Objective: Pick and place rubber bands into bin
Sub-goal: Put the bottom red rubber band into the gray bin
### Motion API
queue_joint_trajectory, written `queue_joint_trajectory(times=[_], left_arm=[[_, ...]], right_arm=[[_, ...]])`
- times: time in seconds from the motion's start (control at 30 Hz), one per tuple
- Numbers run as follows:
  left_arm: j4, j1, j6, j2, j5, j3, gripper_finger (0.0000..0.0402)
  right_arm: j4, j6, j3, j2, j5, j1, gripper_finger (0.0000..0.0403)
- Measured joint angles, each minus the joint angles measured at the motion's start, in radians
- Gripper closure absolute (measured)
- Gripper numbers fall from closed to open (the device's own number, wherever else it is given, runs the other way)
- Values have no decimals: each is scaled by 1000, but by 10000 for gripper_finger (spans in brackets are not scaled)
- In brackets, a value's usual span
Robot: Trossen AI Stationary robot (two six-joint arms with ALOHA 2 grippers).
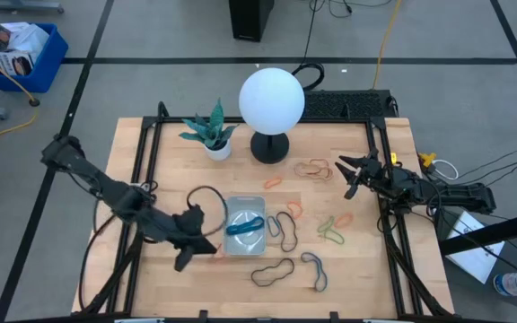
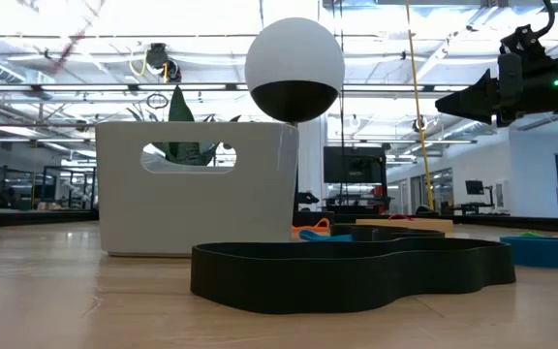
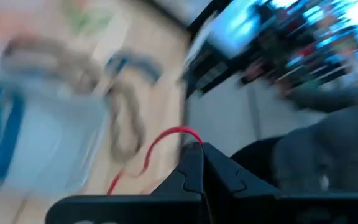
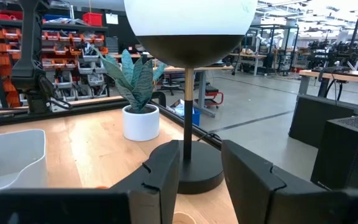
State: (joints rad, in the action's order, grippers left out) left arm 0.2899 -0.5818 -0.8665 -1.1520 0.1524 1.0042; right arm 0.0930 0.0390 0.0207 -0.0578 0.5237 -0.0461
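Left gripper: the left gripper [image 1: 206, 244] is raised high over the near-left part of the wooden table [image 1: 348, 269], just left of the bin; its dark fingers [image 3: 194, 171] are pressed together on a thin red rubber band [image 3: 166, 138], whose loop curls out past the fingertips.
Bin: the small white plastic rectangular bin [image 1: 243, 208] lies near the middle of the table, touching nothing but the boards; a blue rubber band [image 1: 245, 225] lies inside it.
Near bands: a black wavy rubber band [image 1: 272, 271] and a grey-blue loop [image 1: 317, 269] lie on the near side of the table, right of the bin; in the low view the black one [image 2: 352, 271] fills the foreground.
Middle bands: dark loops [image 1: 284, 226] lie just right of the bin; green bands [image 1: 332, 235] and orange ones [image 1: 294, 211] lie farther right.
Right gripper: the right gripper [image 1: 348, 175] hovers above the table's right side, its fingers [image 4: 160, 177] standing apart with nothing between them.
Far side: a white globe lamp on a black stand [image 1: 272, 100] and a small potted plant in a white pot [image 1: 214, 135] stand at the back, with brown bands [image 1: 312, 168] between lamp and right gripper.
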Motion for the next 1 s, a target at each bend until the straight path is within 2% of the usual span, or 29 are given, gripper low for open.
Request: queue_joint_trajectory(times=[0.1,0.23,0.53,1.0], left_arm=[[-151,11,142,36,46,0,401],[-314,51,360,48,60,2,401],[-267,171,531,-4,84,2,401],[-166,291,470,-214,2,2,401]], right_arm=[[0,1,0,0,0,0,289],[0,3,0,0,0,0,289],[0,-1,0,0,0,0,289],[0,-35,0,0,0,0,289]])
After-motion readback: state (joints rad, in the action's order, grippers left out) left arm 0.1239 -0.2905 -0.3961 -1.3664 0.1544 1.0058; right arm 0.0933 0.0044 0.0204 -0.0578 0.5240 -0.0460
